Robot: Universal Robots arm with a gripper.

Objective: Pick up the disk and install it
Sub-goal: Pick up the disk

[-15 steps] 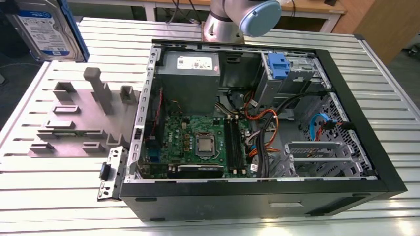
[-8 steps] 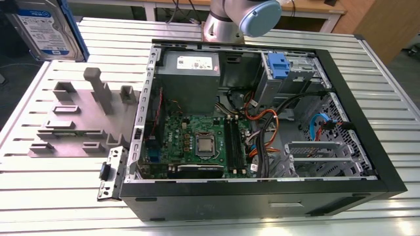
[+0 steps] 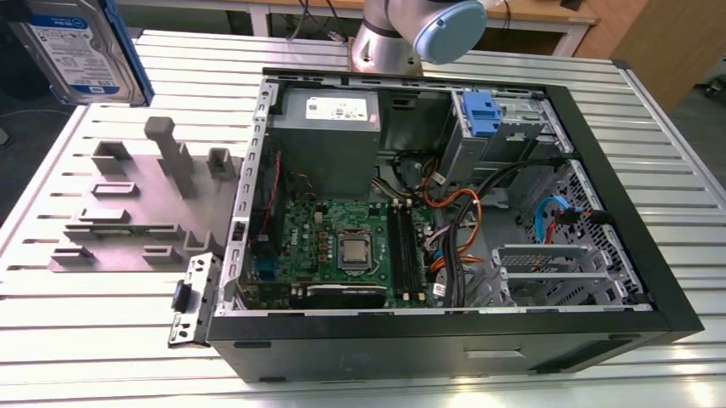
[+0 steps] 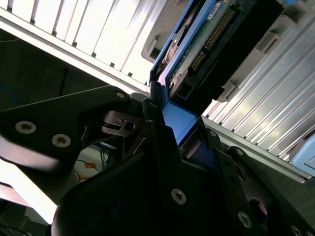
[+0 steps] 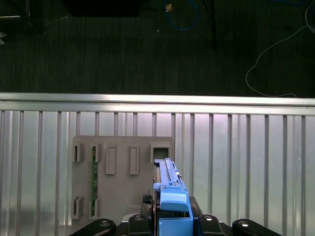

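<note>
**Disk Held Above the Worktop's Corner, Drive Bay Well Apart**

One slatted worktop [image 3: 102, 331] is seen. One open computer case [image 3: 397, 348] is carried on it, from its middle toward the edge at the exterior view's right. One arm [image 3: 392, 34] is mounted at the far edge. One grey fixture plate [image 3: 148, 204] is laid between the case and the edge at the exterior view's left. One blue-latched drive bay [image 3: 482, 115] is set in the case's far corner.

One disk [image 3: 74, 51] is held upright above the far corner at the exterior view's left, and is judged clear of the fixture plate. The drive bay lies well apart from it, toward the exterior view's right. In the second wrist view, the disk's blue carrier [image 4: 186, 125] is clamped between the two fingers [image 4: 160, 137], which are closed on it. The disk's long axis is directed straight out from them.
</note>
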